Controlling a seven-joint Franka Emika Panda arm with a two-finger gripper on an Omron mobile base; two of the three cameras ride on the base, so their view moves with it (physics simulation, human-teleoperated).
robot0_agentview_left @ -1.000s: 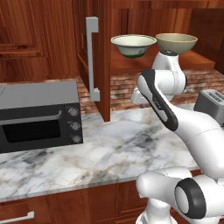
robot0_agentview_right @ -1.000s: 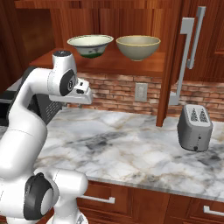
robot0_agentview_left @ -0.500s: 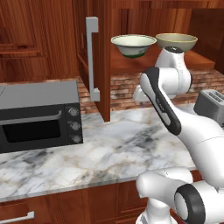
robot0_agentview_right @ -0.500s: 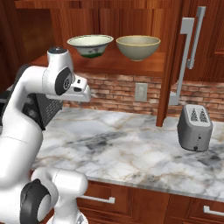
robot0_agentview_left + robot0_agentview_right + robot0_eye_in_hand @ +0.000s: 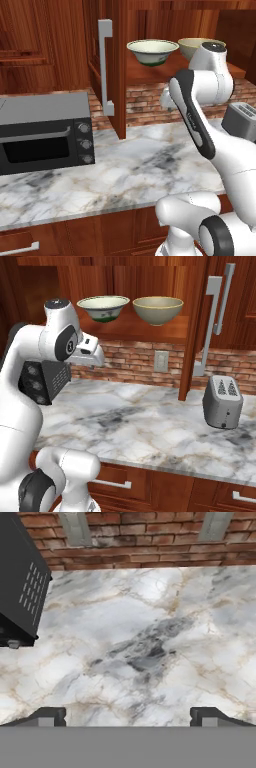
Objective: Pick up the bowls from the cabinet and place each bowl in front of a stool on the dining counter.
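Nearest to the cameras, the white arm is rising from the base and bending over the marble desk [image 5: 150,426], and its tool [image 5: 128,714] is pointing down at the bare veined stone. In the hand view the two dark finger tips are standing far apart at the bottom corners, so the tool is wide open and is holding nothing. On the desk a black-and-grey microwave [image 5: 45,132] is sitting at the left side and a grey toaster [image 5: 223,402] is standing at the right side, both well apart from the tool. Behind them the brick wall [image 5: 145,362] is running along the back of the desk. Higher and farther, the door of the dark wooden cabinet [image 5: 117,70] is standing open, with its long grey bar handle [image 5: 105,65] turned outward. On the cabinet shelf the two bowls are sitting side by side, close to each other: the pale-green bowl [image 5: 103,308] with the dark green foot, and the tan bowl [image 5: 157,310] on its right in the right base view. Judging from this, the task is only at its beginning: the cabinet is already open, but no bowl is taken yet, and the dining counter is not in sight here. Both bowls are waiting to be lifted out and carried to the stools, one after the other.
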